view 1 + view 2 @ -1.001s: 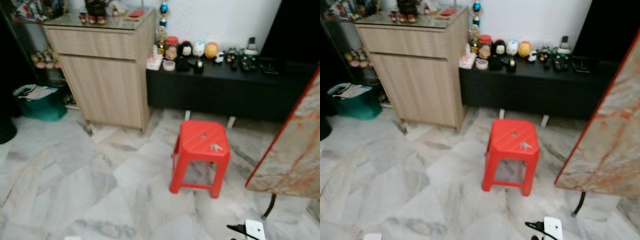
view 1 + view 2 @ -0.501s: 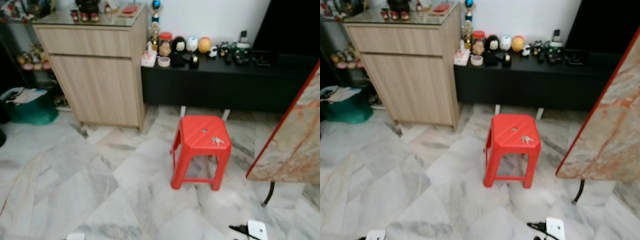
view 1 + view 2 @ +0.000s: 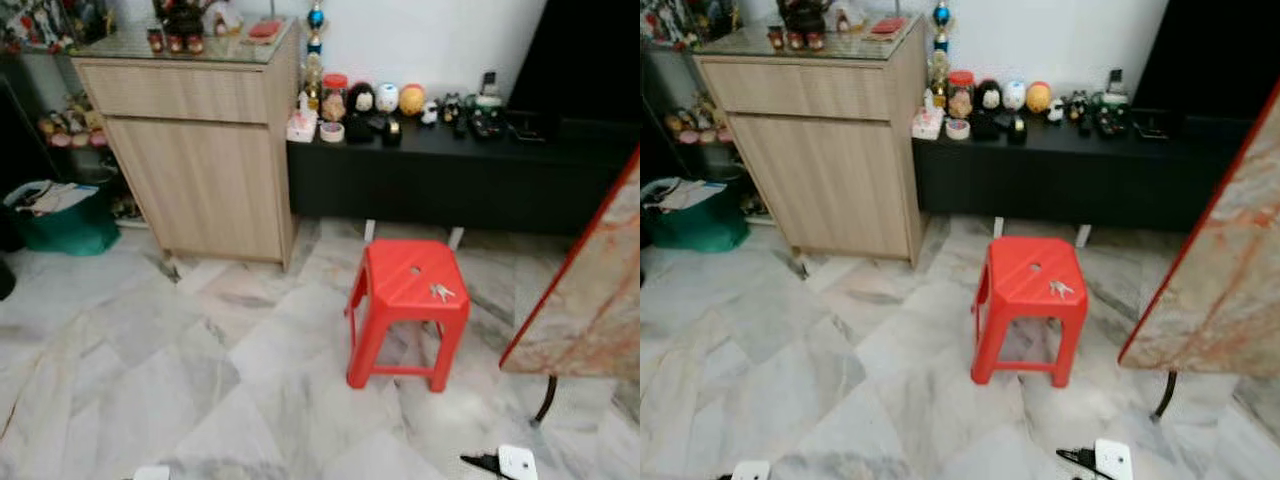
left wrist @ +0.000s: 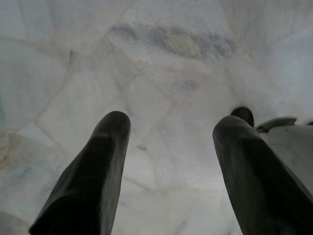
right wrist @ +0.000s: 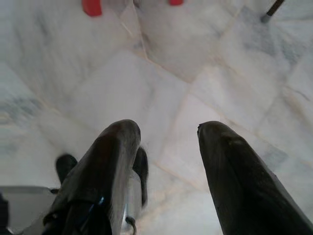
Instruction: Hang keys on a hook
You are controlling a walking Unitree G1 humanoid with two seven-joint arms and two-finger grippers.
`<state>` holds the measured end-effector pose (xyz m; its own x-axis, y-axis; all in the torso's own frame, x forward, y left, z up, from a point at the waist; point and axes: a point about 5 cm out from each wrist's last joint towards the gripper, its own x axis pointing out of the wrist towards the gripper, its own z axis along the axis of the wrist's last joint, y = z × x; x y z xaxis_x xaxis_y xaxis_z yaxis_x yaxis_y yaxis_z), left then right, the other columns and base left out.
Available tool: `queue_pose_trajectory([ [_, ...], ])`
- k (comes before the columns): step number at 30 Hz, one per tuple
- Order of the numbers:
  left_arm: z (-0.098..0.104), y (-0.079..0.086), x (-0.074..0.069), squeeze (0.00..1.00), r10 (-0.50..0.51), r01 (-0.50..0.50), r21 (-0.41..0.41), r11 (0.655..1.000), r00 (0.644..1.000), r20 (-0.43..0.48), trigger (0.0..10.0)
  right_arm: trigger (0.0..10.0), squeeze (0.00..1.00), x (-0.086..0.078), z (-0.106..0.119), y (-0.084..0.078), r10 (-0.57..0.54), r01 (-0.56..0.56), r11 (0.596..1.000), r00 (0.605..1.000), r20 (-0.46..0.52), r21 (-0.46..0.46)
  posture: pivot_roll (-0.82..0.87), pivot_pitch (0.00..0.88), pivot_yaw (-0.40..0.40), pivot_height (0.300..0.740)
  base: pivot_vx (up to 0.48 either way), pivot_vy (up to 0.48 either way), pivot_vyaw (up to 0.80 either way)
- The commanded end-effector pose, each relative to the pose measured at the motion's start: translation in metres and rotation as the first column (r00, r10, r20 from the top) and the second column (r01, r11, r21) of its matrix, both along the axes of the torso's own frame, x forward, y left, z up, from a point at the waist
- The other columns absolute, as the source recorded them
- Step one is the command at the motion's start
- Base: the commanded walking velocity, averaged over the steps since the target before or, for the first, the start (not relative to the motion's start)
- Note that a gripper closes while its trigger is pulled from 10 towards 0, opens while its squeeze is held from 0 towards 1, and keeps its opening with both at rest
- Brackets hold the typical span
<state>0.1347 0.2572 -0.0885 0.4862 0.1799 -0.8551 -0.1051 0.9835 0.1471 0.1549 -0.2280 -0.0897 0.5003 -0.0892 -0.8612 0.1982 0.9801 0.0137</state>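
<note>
A small bunch of silver keys (image 3: 441,292) lies on the seat of a red plastic stool (image 3: 409,310) on the marble floor ahead, slightly to my right. The keys (image 3: 1061,289) rest near the seat's right edge. My left gripper (image 4: 171,127) hangs open over bare marble floor with nothing between its fingers. My right gripper (image 5: 168,129) hangs open over the floor too, with the stool's red feet (image 5: 92,7) farther off along its fingers.
A wooden cabinet (image 3: 205,150) stands at the back left, beside a low black bench (image 3: 450,170) full of small figurines. A green bin (image 3: 60,215) sits far left. A marble-topped table (image 3: 590,290) juts in at the right. My white gripper tops show at the bottom edge.
The whole picture has shifted slightly between frames, so the camera has moved; the stool and keys stay put on the floor. Both arms have moved a little, at about the same height.
</note>
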Motion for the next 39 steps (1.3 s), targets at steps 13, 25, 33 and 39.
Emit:
queue_pose_trajectory([
  [13,0.0002,-0.0019,0.0021,0.00,-0.009,0.009,-0.008,1.000,1.000,0.006,10.0,10.0,0.00,-0.0017,0.0003,-0.0040,-0.013,0.013,1.000,1.000,-0.003,-0.007,0.04,0.000,-0.005,0.740,0.386,0.000,0.00],
  [25,0.0006,-0.0004,0.0022,0.00,-0.018,0.018,0.016,1.000,1.000,-0.001,10.0,10.0,0.00,-0.0016,0.0002,-0.0035,-0.015,0.015,1.000,1.000,-0.003,-0.005,0.04,0.000,-0.003,0.740,0.348,0.000,0.00],
  [33,0.0007,-0.0011,0.0030,0.00,-0.029,0.029,0.017,0.999,1.000,0.000,10.0,10.0,0.00,-0.0011,0.0005,-0.0039,-0.012,0.012,1.000,1.000,-0.002,-0.007,0.04,0.000,-0.003,0.740,0.000,0.000,0.00],
  [39,0.0009,-0.0014,0.0036,0.00,-0.039,0.039,0.022,0.999,0.999,0.000,10.0,10.0,0.00,-0.0010,0.0005,-0.0041,-0.010,0.010,1.000,1.000,-0.002,-0.008,0.04,0.000,-0.002,0.740,0.000,-0.231,0.00],
])
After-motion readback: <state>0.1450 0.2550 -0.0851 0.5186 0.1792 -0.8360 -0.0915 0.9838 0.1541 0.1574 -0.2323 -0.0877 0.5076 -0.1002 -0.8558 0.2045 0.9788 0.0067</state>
